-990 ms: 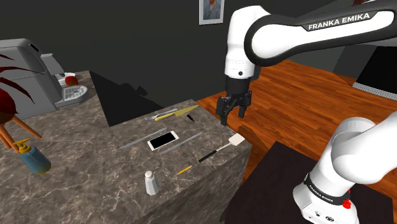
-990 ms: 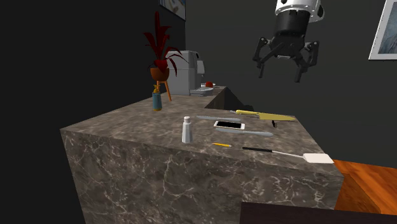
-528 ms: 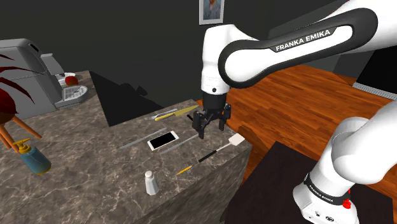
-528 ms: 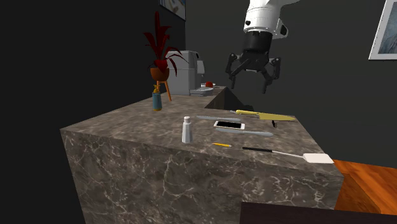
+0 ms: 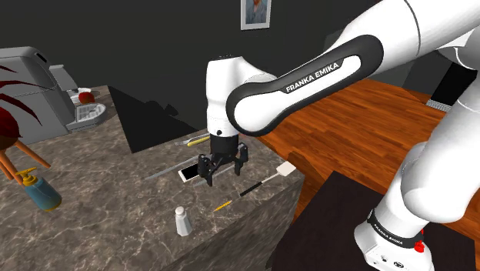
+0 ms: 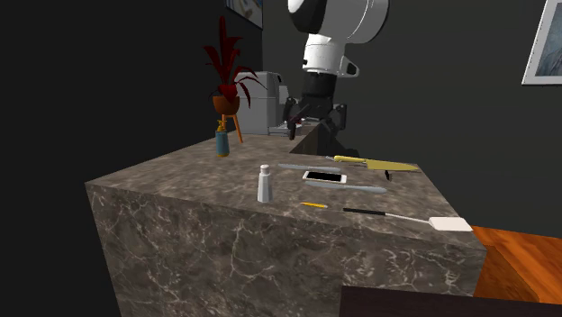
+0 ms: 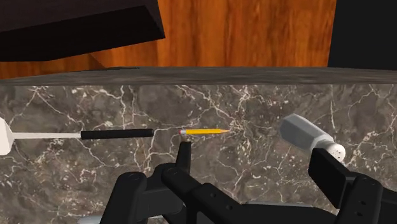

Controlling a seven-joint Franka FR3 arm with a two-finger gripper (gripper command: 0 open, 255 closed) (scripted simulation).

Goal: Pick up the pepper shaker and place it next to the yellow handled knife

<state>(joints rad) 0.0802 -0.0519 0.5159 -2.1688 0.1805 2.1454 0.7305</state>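
Observation:
The pepper shaker (image 5: 182, 222) is a small pale upright bottle near the front edge of the marble counter (image 5: 115, 200); it also stands in the second exterior view (image 6: 265, 184). In the wrist view the shaker (image 7: 312, 137) lies just beyond my right finger. My gripper (image 5: 225, 169) hangs open and empty over the counter's middle, above the phone (image 5: 188, 175), up and to the right of the shaker. The yellow handled knife (image 5: 198, 139) lies behind the gripper, partly hidden by the arm; the knife (image 6: 349, 160) lies at the far side in the second exterior view. The gripper (image 6: 314, 123) hovers above the counter.
A white spatula (image 5: 285, 168) with a black handle and a yellow pencil (image 5: 222, 205) lie near the counter's right edge. A long grey utensil (image 6: 347, 187) lies by the phone. A spray bottle (image 5: 40, 192), a potted plant and a coffee machine (image 5: 35, 85) stand at the left.
The arm has swung left and down, from over the counter's right edge to above the phone, nearer the shaker. The fingers stayed open; nothing on the counter moved.

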